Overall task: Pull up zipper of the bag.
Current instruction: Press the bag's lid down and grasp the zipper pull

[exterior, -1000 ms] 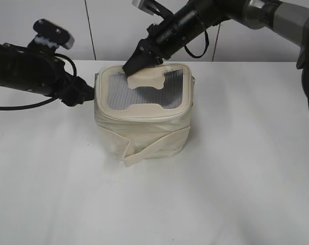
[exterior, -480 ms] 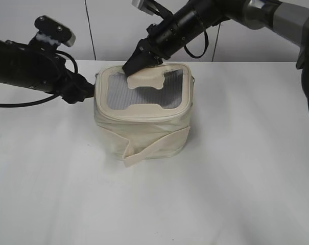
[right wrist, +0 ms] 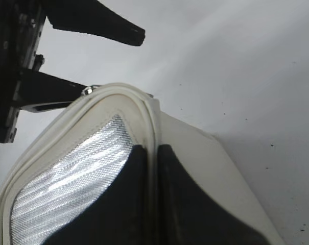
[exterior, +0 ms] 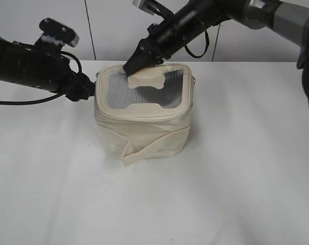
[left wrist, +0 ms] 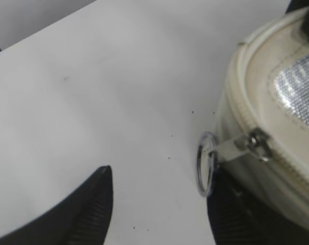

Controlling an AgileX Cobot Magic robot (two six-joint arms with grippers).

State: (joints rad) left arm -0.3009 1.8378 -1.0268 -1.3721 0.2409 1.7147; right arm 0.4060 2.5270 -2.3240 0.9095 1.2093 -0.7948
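The cream bag (exterior: 144,127) stands mid-table, its lid with grey mesh window facing up. My right gripper (exterior: 135,62) is shut on the lid's rear rim; in the right wrist view its jaws (right wrist: 153,151) pinch the rim of the bag (right wrist: 195,153). My left gripper (exterior: 86,92) is open at the bag's left side. In the left wrist view the zipper (left wrist: 282,166) runs along the lid rim. Its silver slider (left wrist: 256,143) holds a ring pull (left wrist: 206,163), which hangs between my open left jaws (left wrist: 162,176), close to the right finger and not gripped.
The white table (exterior: 236,178) spreads around the bag. A flat cream strap (exterior: 149,148) sticks out at the bag's front. A wall stands behind the table. The left gripper's fingers (right wrist: 93,30) show beyond the bag in the right wrist view.
My left arm has moved right, closer to the bag's left side. The strap end at the front has shifted slightly. The right gripper has stayed put.
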